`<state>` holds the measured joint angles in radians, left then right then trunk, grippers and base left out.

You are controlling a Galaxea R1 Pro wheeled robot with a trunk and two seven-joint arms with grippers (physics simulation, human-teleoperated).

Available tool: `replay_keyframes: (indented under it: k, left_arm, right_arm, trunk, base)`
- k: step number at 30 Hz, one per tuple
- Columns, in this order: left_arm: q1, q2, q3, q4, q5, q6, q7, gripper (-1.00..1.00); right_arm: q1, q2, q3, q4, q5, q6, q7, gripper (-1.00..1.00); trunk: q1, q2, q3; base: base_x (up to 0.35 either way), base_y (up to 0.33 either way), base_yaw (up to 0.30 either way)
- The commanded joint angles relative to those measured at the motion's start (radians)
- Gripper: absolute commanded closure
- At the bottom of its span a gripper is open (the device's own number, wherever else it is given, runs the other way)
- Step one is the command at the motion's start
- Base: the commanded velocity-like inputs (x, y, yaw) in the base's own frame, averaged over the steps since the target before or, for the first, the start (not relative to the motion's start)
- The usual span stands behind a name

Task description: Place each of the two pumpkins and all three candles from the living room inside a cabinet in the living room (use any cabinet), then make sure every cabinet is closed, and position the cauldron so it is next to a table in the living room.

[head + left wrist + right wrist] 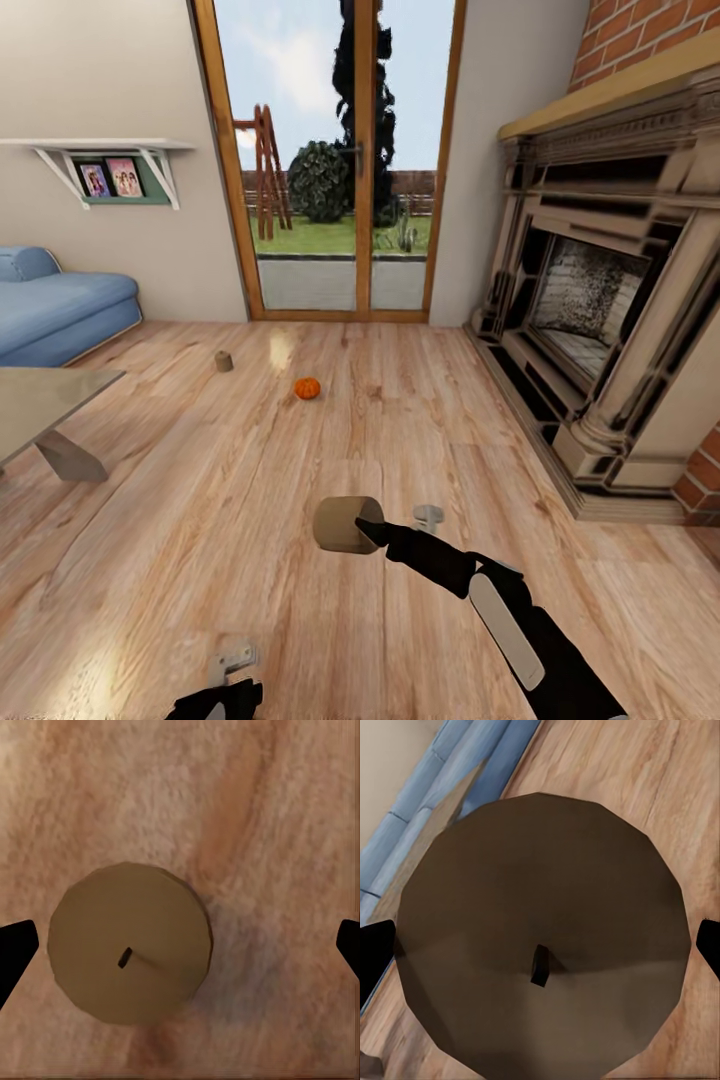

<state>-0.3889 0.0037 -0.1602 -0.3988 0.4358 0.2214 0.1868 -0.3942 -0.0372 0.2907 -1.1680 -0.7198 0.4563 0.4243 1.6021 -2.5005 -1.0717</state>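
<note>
My right gripper [385, 527] is shut on a stubby tan candle [345, 523], held sideways above the wooden floor; up close the candle [540, 945] spans the gap between the dark fingertips [375, 956]. My left gripper [230, 685] is at the bottom edge, open. Its wrist view looks straight down on a second candle [129, 943] standing on the floor between the spread fingertips [15, 949], untouched. A third candle [223, 361] stands farther off on the floor. A small orange pumpkin [306, 388] sits to its right. The grey-topped table [45, 400] shows its corner at the left.
A blue sofa [55, 305] stands at the far left under a wall shelf [110, 165]. Glass patio doors [335, 170] fill the back wall. A large stone fireplace [610, 300] lines the right side. Open wooden floor [200, 520] lies between them.
</note>
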Motion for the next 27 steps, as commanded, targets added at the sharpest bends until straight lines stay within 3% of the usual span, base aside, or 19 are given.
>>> replay_keyframes:
  k: [1, 11, 27]
  left_arm:
    - [0.000, -0.005, -0.005, -0.001, 0.006, 0.000, 0.009, -1.00]
    - [0.000, -0.032, -0.007, 0.003, 0.005, -0.014, 0.014, -1.00]
    - [0.001, -0.024, -0.004, 0.003, 0.009, -0.038, 0.015, -1.00]
  right_arm:
    - [-0.001, -0.001, 0.001, -0.001, -0.010, 0.005, -0.001, 1.00]
    - [-0.001, -0.003, 0.001, -0.001, -0.010, 0.005, -0.001, 1.00]
    - [-0.001, 0.002, 0.001, 0.008, -0.010, 0.005, -0.001, 1.00]
  trunk:
    - [0.000, -0.001, -0.005]
    - [0.005, -0.003, -0.044]
    - [0.005, -0.003, -0.044]
  base:
    - [0.000, 0.000, 0.000]
    - [0.000, 0.000, 0.000]
    - [0.000, 0.000, 0.000]
